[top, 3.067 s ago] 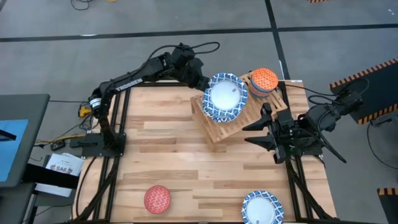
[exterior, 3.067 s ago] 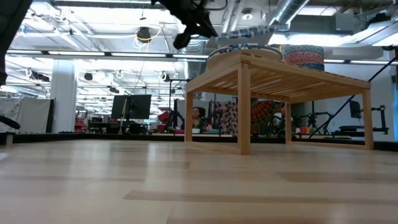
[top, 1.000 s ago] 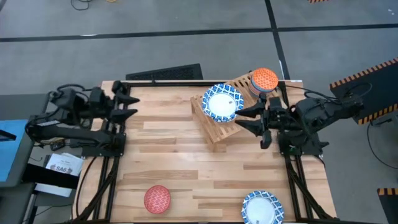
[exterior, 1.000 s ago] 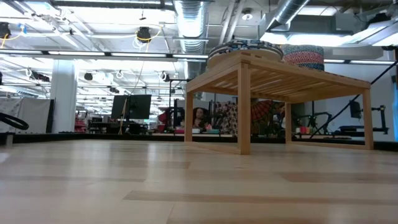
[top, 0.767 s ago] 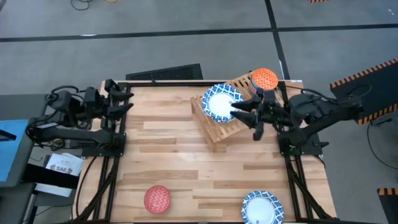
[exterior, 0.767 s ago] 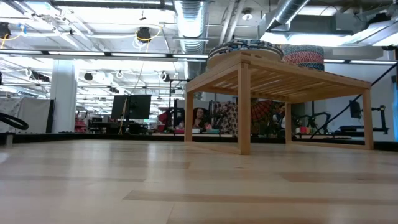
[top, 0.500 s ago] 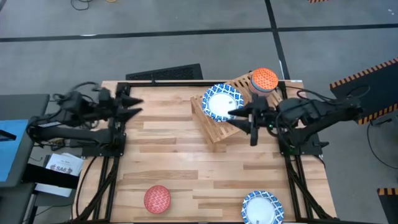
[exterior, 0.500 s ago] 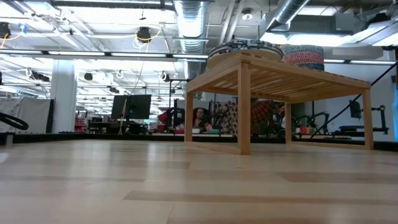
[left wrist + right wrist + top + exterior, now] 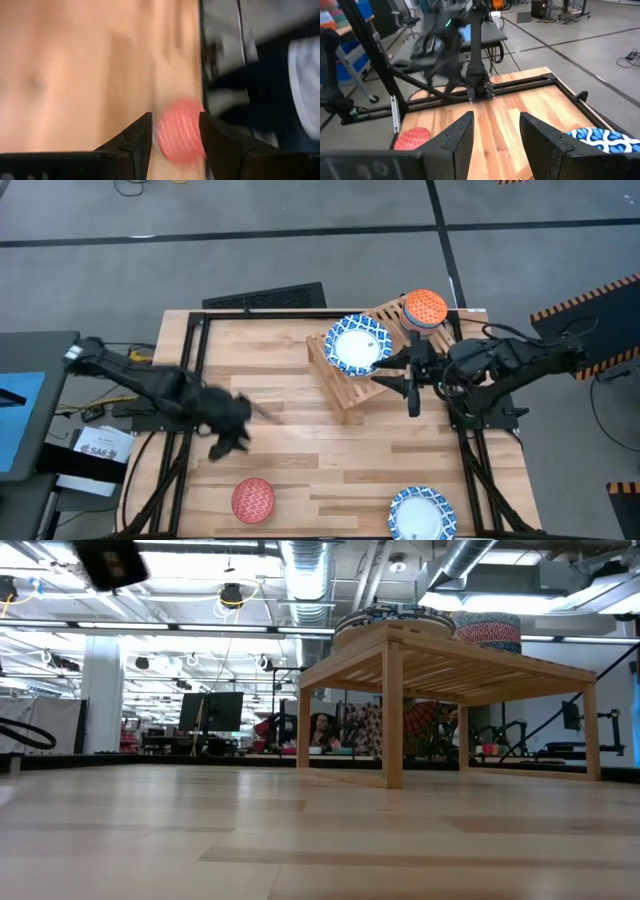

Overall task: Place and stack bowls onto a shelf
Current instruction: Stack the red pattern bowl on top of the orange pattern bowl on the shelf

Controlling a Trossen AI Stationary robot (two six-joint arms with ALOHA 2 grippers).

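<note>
One bowl and a stack of bowls on rack, two on tabletop, both grippers empty

Low light wooden slatted shelf (image 9: 358, 385) at far right of the wooden tabletop (image 9: 300, 440), carrying wide blue-and-white patterned bowl (image 9: 359, 344) and, beside it, small orange patterned bowl (image 9: 425, 308) atop a stack. Small red patterned bowl (image 9: 252, 500) near front left edge; second blue-and-white bowl (image 9: 421, 513) at front right edge. Left gripper (image 9: 232, 438) above the table left of centre, near the red bowl, fingers (image 9: 132, 142) spread apart, holding nothing. Right gripper (image 9: 408, 382) over shelf's near edge, just beside the wide bowl, fingers (image 9: 457, 137) parted, empty
</note>
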